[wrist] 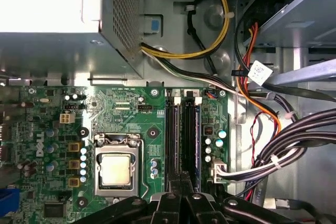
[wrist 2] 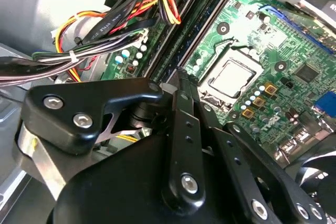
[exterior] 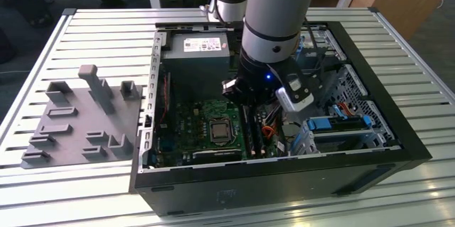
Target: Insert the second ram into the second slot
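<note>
Cables [wrist: 283, 145] crowd the right of the first wrist view beside the slots [wrist: 182, 140]; the CPU [wrist: 115, 170] side lies lower, open.

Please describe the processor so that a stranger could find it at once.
Inside the open black computer case lies a green motherboard. On it, beside the long black memory slots, sits the processor: the only flat, silver square in a metal frame.

Case [exterior: 398, 131]: black painted sheet metal, matt. Table [exterior: 106, 30]: ribbed pale metal, satin sheen. Fixture [exterior: 78, 126]: grey matt plastic. Motherboard [wrist: 131, 114]: glossy green board. CPU [wrist: 115, 170] lid: brushed metal. Gripper [wrist: 181, 203] links: black, smooth, semi-gloss, with bright steel screws. Cables [wrist: 294, 140]: glossy plastic sheathing.
</note>
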